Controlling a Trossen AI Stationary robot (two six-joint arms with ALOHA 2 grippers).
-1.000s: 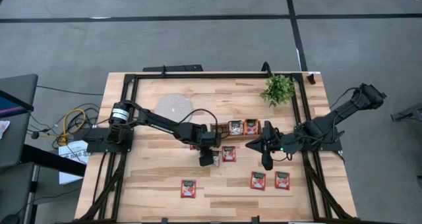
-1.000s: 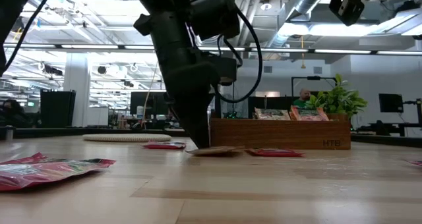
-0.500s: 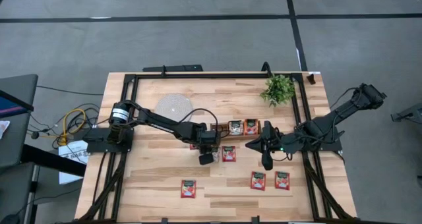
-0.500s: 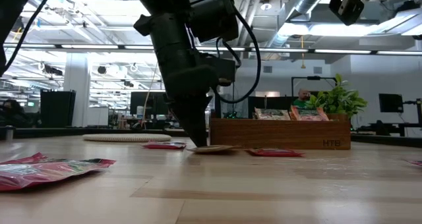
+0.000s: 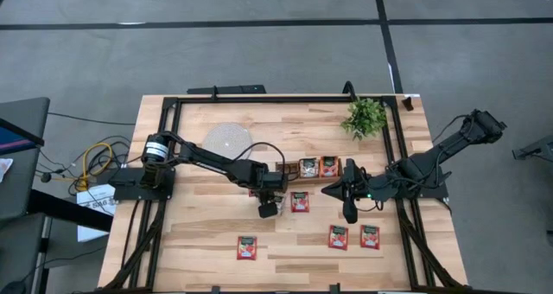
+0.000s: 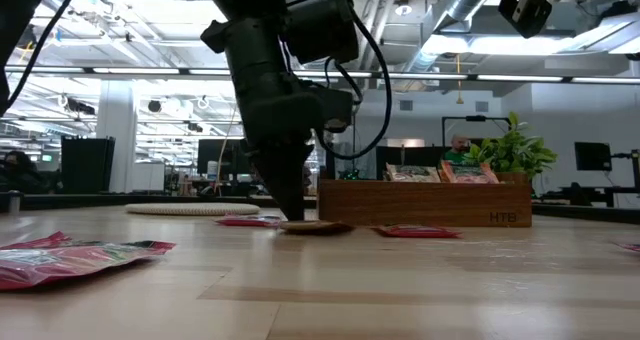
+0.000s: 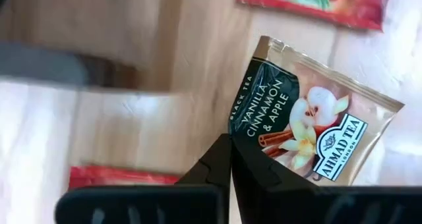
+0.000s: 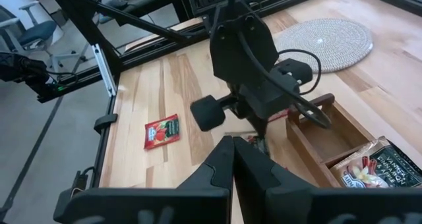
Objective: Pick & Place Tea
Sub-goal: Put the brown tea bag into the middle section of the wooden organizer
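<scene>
My left gripper (image 5: 267,210), just left of centre in the high view, has gone from partly open to fully shut within the last second. In the left wrist view my fingertips meet at the lower-left corner of a pale vanilla-cinnamon tea sachet (image 7: 306,128), which lies flat on the table (image 5: 207,233). I judge the pinch made, but the hold is unconfirmed until lift. Next stage: hand over to my right gripper. My right gripper (image 5: 349,214) waits shut, right of centre, holding nothing.
</scene>
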